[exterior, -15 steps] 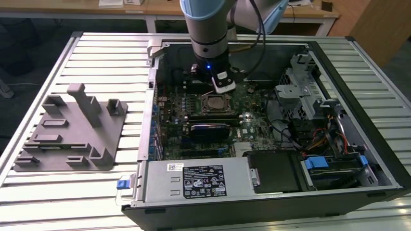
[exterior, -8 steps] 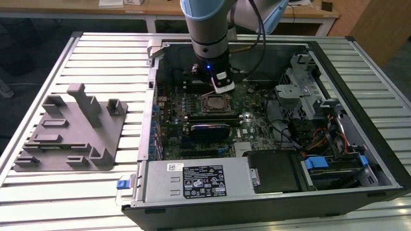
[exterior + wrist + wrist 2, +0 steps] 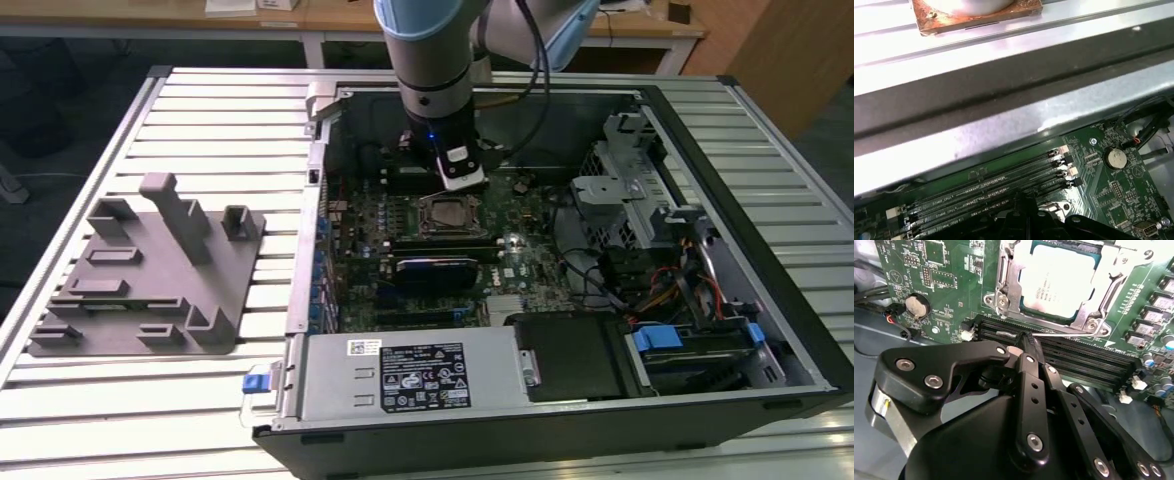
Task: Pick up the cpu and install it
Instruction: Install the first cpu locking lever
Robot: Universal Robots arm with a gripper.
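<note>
While seated: cpu (image 3: 1056, 282), socket-framed.

I see the cpu (image 3: 1061, 282) in the second wrist view as a flat square chip with a pale silver-white metal top carrying faint dark print I cannot make out, and a thin darker rim. It lies level, seated in the socket (image 3: 1054, 287) on the green motherboard (image 3: 949, 285), framed on all sides by the socket's silver metal bracket. In the exterior view I see the cpu (image 3: 450, 213) as a small pale square near the middle of the motherboard (image 3: 527, 262), inside the open computer case (image 3: 787, 330).
</note>
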